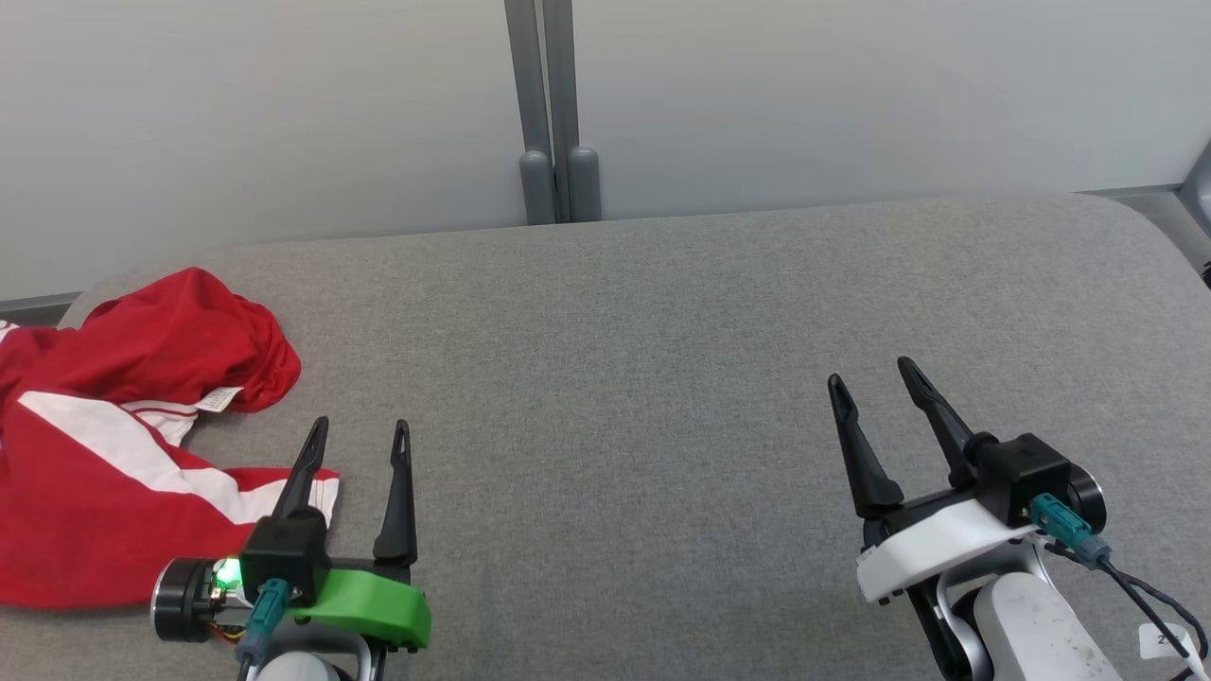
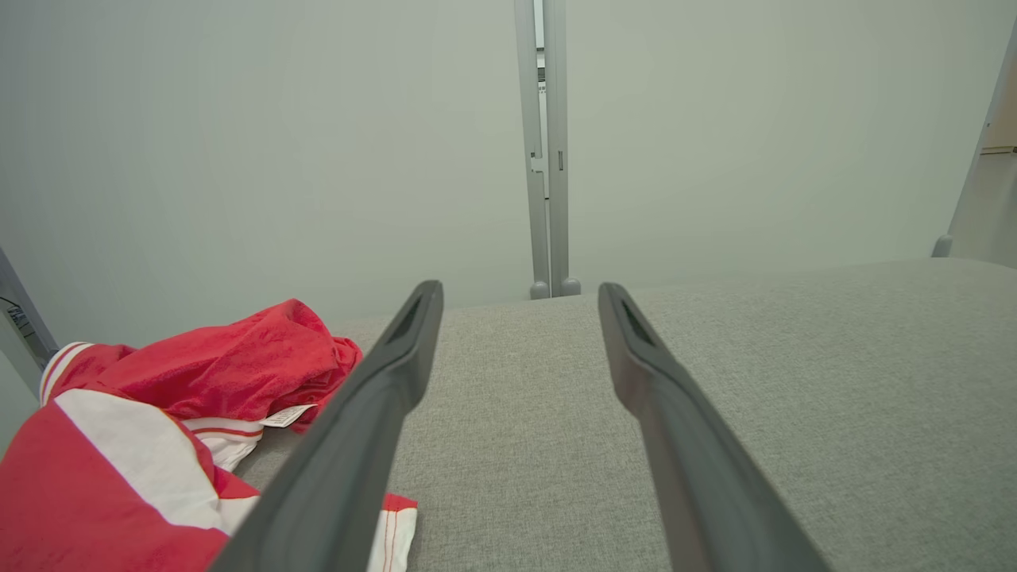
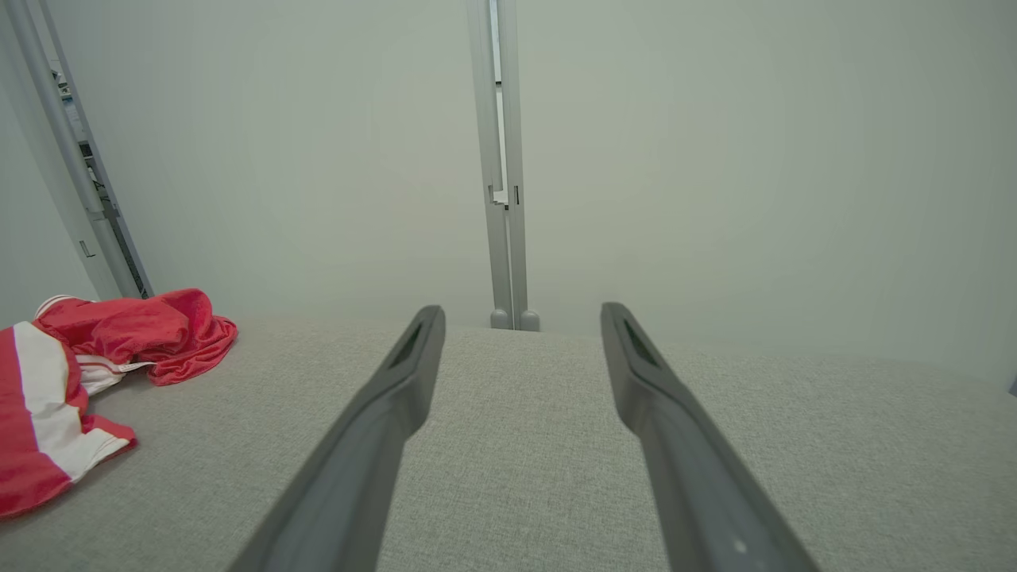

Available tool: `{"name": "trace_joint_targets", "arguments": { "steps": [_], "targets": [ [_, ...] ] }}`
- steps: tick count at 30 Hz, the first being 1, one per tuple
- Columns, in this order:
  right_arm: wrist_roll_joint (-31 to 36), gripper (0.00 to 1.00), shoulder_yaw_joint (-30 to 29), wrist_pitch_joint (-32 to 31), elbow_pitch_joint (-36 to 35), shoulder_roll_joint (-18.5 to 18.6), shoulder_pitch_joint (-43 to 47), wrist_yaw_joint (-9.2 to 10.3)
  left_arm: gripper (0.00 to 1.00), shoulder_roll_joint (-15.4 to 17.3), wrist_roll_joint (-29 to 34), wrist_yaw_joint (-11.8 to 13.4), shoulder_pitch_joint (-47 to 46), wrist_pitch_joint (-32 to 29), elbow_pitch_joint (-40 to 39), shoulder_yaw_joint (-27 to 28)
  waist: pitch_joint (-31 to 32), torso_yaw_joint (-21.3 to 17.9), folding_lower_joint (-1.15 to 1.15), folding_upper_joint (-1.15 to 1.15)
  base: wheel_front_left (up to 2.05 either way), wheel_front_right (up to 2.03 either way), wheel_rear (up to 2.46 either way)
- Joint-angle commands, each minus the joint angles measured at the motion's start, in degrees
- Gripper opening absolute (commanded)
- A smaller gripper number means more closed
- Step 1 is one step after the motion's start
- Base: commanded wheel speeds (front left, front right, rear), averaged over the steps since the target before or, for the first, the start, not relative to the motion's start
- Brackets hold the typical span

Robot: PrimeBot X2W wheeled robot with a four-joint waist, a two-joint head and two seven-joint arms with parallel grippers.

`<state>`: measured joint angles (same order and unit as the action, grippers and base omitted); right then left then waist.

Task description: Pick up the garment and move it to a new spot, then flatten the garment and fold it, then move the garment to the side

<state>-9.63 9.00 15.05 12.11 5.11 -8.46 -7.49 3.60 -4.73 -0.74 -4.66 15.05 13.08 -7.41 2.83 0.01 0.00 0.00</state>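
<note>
The garment [image 1: 114, 454], red with a broad white stripe, lies crumpled at the left edge of the grey surface [image 1: 643, 359], not yet picked up. Its bulk runs roughly along that edge, from a flatter striped part near the front to a bunched red mound further back, with a small white label [image 1: 219, 399] showing at the mound's foot. Part of it runs out of the head view on the left.

The left gripper [image 1: 361, 430] is by far the nearer: its jaws stand wide open and hold nothing, and the garment lies just to their left, the white-trimmed hem corner passing under or beside the left finger. The two do not touch. The right gripper [image 1: 870, 371], jaws also spread and empty, hovers near the front right, well apart from the cloth, with bare surface between. The pickup likely falls to the left arm, swinging left.
</note>
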Motion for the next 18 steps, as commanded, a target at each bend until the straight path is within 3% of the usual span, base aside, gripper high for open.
{"name": "trace_joint_targets", "arguments": {
  "steps": [1,18],
  "targets": [
    [-0.1,1.0,0.0,0.2,0.1,0.1,-0.4,0.0,1.0,0.0,-0.5,-0.1,-0.5,0.2,0.0,0.3,0.0,0.0,0.0,0.0,0.0,0.0,0.0],
    [-0.5,1.0,-0.2,0.2,-0.1,-0.3,0.0,0.0,1.0,-0.4,-1.3,-0.8,-0.9,0.2,1.0,0.7,-0.2,0.4,0.0,0.0,0.0,0.0,0.0]
  ]
}}
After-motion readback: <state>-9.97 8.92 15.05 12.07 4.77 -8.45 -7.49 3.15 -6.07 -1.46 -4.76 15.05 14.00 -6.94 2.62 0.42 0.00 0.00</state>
